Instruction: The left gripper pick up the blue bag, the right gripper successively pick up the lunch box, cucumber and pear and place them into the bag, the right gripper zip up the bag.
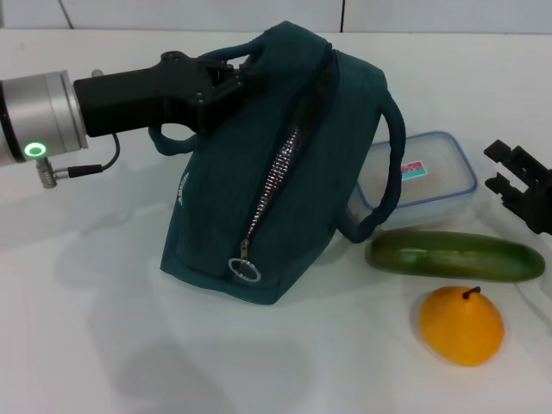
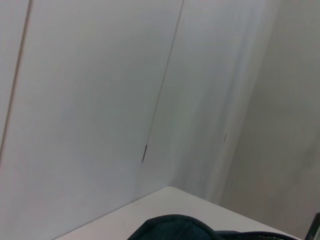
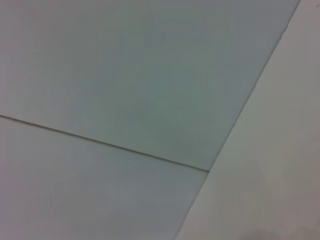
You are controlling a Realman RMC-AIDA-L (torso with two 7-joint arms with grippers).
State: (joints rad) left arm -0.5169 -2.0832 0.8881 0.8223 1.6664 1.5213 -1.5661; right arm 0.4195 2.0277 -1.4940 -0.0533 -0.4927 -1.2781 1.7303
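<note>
In the head view my left gripper (image 1: 244,79) reaches in from the left and is shut on the upper left side of the blue bag (image 1: 259,198). The bag hangs tilted, its lower edge on the table, and its zipper runs down to a metal ring pull (image 1: 245,270). A strip of the bag (image 2: 172,227) shows in the left wrist view. The lunch box (image 1: 431,177) lies behind the bag's right side, partly hidden by a handle. In front of it lies the cucumber (image 1: 457,255), with the pear (image 1: 461,325) nearer still. My right gripper (image 1: 500,169) hovers open at the right edge, empty.
The white table (image 1: 129,345) stretches in front of and to the left of the bag. A pale wall with panel seams (image 2: 145,152) stands behind it. The right wrist view shows only pale panels and a seam (image 3: 100,142).
</note>
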